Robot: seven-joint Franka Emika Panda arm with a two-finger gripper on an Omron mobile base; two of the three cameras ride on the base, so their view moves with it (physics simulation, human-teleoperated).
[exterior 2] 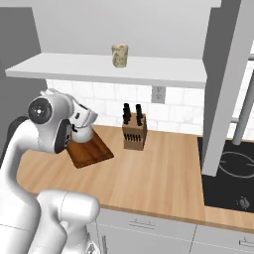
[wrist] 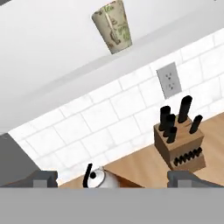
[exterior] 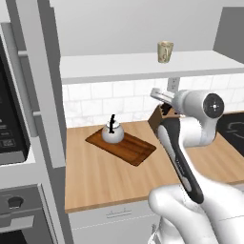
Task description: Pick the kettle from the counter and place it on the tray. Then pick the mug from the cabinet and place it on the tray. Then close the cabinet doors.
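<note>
Tan wood-grain counter (exterior: 109, 181) lies nearest you, and the dark tray (exterior: 131, 148) rests on it with the silver kettle (exterior: 113, 133) standing upright on its left end. Your gripper (wrist: 114, 178) hangs above, fingers (wrist: 43, 178) spread wide and holding nothing. Farther back, the knife block (exterior 2: 134, 131) stands by the tiled wall. Highest, the mug (exterior 2: 119, 55) sits on the cabinet (exterior 2: 149, 69) shelf.
</note>
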